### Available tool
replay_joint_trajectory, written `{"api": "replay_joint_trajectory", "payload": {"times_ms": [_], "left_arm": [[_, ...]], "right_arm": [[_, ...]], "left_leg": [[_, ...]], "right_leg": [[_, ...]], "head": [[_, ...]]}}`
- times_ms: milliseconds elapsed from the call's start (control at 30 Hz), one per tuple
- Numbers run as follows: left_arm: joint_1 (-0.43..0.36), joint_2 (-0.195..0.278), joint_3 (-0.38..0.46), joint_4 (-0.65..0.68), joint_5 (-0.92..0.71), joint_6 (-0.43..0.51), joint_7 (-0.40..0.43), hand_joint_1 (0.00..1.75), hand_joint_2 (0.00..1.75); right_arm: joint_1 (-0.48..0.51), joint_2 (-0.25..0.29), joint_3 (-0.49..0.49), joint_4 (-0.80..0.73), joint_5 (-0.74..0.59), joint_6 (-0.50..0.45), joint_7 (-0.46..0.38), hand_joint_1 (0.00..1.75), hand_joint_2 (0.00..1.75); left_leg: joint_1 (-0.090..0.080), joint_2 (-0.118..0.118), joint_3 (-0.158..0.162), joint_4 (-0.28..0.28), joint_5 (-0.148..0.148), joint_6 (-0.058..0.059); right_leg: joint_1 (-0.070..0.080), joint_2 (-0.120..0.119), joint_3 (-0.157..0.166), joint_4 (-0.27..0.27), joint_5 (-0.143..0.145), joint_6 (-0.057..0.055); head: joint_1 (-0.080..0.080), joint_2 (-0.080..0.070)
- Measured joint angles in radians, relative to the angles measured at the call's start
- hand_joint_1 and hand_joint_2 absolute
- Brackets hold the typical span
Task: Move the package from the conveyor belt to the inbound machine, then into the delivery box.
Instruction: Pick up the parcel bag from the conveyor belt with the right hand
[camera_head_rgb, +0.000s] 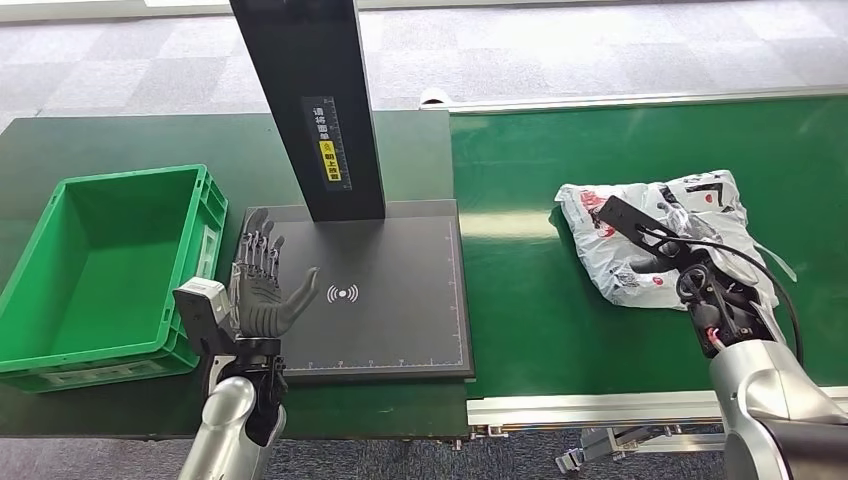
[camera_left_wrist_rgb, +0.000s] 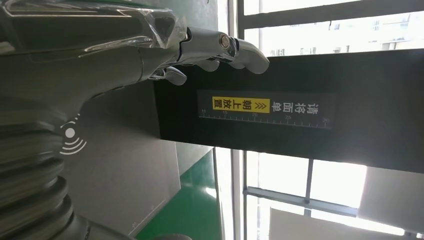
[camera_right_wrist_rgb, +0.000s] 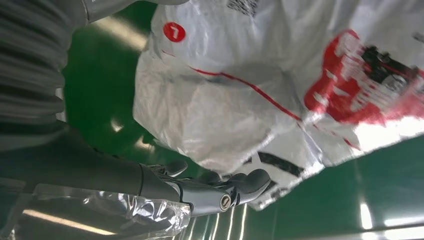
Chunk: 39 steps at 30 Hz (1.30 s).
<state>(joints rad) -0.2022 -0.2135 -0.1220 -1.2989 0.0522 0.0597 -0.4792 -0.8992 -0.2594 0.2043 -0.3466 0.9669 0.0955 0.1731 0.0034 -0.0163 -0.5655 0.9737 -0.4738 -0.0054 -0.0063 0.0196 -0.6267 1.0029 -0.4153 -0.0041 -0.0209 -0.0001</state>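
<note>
A crumpled white plastic package (camera_head_rgb: 660, 215) with red and black print lies on the green conveyor belt (camera_head_rgb: 540, 310) at the right. My right hand (camera_head_rgb: 655, 255) reaches over its near side. In the right wrist view the package (camera_right_wrist_rgb: 240, 95) lies between the thumb and the spread fingers (camera_right_wrist_rgb: 235, 192), which lie along its edge without clamping it. My left hand (camera_head_rgb: 262, 290) points forward, nearly level, with its fingers apart and holds nothing. It is over the left edge of the inbound machine's black plate (camera_head_rgb: 390, 310). The left wrist view shows its fingers (camera_left_wrist_rgb: 220, 47) before the machine's column (camera_left_wrist_rgb: 300, 115).
The green delivery box (camera_head_rgb: 60, 340) sits at the far left, right beside my left hand. The machine's black column (camera_head_rgb: 310, 100) rises from the back of the plate. The belt's metal edge (camera_head_rgb: 590, 408) runs along the front, and a dark green table lies under the box and plate.
</note>
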Motion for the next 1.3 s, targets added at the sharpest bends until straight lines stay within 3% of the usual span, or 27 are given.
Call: {"api": "replay_joint_trajectory", "payload": {"times_ms": [100, 367, 700, 833, 1033, 1300], "left_arm": [[-0.007, 0.001, -0.002, 0.016, 0.005, -0.001, -0.004, 0.00, 1.75], [-0.015, 0.001, -0.008, 0.050, 0.006, -0.001, -0.011, 0.00, 1.75], [-0.015, 0.002, -0.007, 0.057, 0.006, -0.004, -0.011, 0.00, 1.75], [-0.015, 0.002, -0.007, 0.058, 0.002, -0.006, -0.009, 0.00, 1.75], [-0.018, 0.001, -0.007, 0.058, -0.046, 0.044, 0.004, 0.00, 1.75], [-0.020, -0.004, -0.007, 0.058, -0.045, 0.030, 0.011, 0.00, 1.75]], "right_arm": [[-0.008, -0.001, 0.019, 0.025, 0.023, 0.127, 0.055, 0.00, 1.75], [-0.022, -0.008, 0.066, 0.061, 0.066, 0.289, 0.064, 0.00, 1.75], [-0.026, -0.010, 0.075, 0.078, 0.046, 0.364, 0.034, 0.03, 1.75], [-0.026, -0.010, 0.079, 0.080, 0.059, 0.377, 0.008, 1.71, 1.75], [-0.025, -0.010, 0.083, 0.081, 0.060, 0.380, -0.015, 1.75, 1.75], [-0.010, -0.007, 0.083, 0.082, 0.055, 0.428, -0.059, 1.75, 1.75]], "left_leg": [[0.000, 0.000, 0.000, 0.000, 0.000, 0.000], [0.000, 0.000, 0.000, 0.000, 0.000, 0.000], [0.000, 0.000, 0.000, 0.000, 0.000, 0.000], [0.000, 0.000, 0.000, 0.000, 0.000, 0.000], [0.000, 0.000, 0.000, 0.000, 0.000, 0.000], [0.000, 0.000, 0.000, 0.000, 0.000, 0.000]], "right_leg": [[0.000, 0.000, 0.000, 0.000, 0.000, 0.000], [0.000, 0.000, 0.000, 0.000, 0.000, 0.000], [0.000, 0.000, 0.000, 0.000, 0.000, 0.000], [0.000, 0.000, 0.000, 0.000, 0.000, 0.000], [0.000, 0.000, 0.000, 0.000, 0.000, 0.000], [0.000, 0.000, 0.000, 0.000, 0.000, 0.000]], "head": [[0.000, 0.000], [0.000, 0.000], [0.000, 0.000], [0.000, 0.000], [0.000, 0.000], [0.000, 0.000]]}}
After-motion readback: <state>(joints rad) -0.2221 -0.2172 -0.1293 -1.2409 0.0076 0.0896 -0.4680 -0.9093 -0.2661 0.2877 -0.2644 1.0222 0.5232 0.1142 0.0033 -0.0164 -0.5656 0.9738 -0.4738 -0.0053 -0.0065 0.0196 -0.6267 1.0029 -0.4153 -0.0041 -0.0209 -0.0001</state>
